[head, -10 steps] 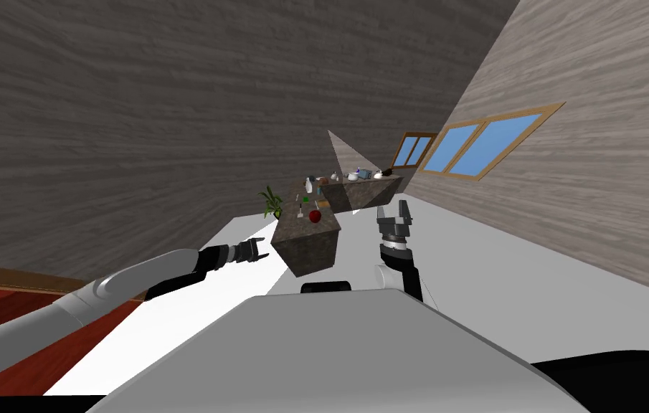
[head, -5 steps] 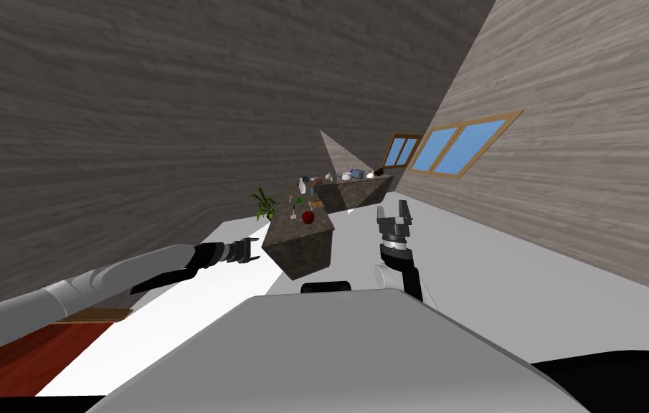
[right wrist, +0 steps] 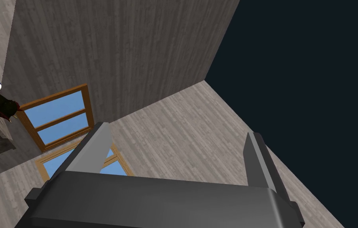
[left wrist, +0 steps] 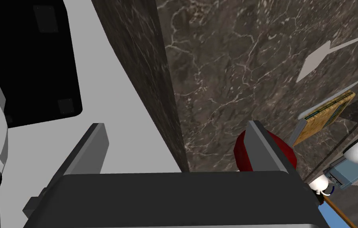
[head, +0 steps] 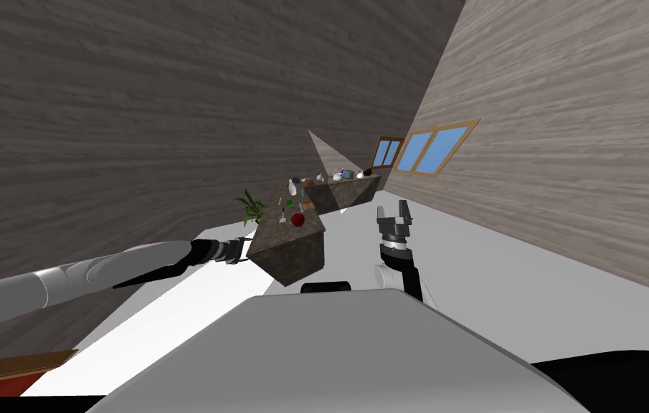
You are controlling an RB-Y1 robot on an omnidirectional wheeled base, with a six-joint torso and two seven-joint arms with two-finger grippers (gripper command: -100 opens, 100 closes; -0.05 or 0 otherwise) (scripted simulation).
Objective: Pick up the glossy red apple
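Currently the reach toward the apple is judged to be the step in hand, and nothing is gripped yet. At far left the left arm is stretched forward. The left end effector point(head: 244, 251) is seen just beside the left wall of the desk point(head: 290, 252), close to its near corner. Its fingers point(left wrist: 93, 145) are spread wide and nothing is held. In the left wrist view the desk's upper edge is lined up between them, with grey floor point(left wrist: 126, 118) on one side and the marbled top on the other. A green plant point(head: 249, 206) is seen farther off, left of the desk. The red apple point(head: 297, 219) is set on the desk top, toward its near end. In the wrist view it is partly hidden behind one finger, not between the two. A flat white utensil point(left wrist: 315, 63) and a board-like item point(left wrist: 324, 114) are laid beyond the apple. On the right, the right end effector point(head: 394, 208) is held upright, right of the desk, fingers apart and empty. For the next move, the left end effector probably has to be carried rightward over the edge until the apple is bracketed by both fingers. Only then should it be closed, and the apple may roll if it is nudged.
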